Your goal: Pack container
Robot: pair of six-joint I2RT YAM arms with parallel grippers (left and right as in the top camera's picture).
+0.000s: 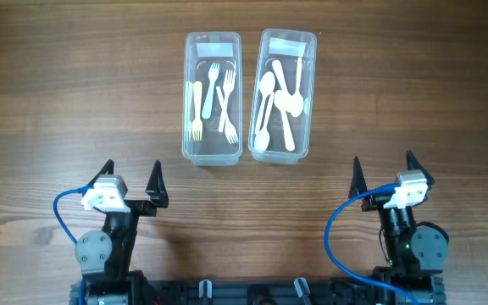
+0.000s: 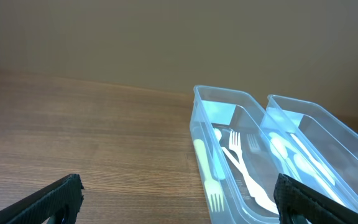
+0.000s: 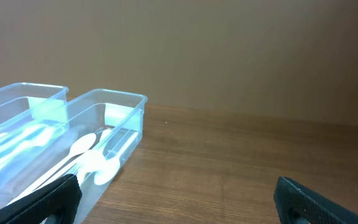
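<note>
Two clear plastic containers stand side by side at the back middle of the table. The left container holds several plastic forks. The right container holds several plastic spoons. My left gripper is open and empty near the front left, well short of the containers. My right gripper is open and empty at the front right. In the left wrist view the fork container lies ahead to the right between the fingers. In the right wrist view the spoon container lies ahead left of the fingers.
The wooden table stretches around the containers. Blue cables loop beside each arm base at the front edge.
</note>
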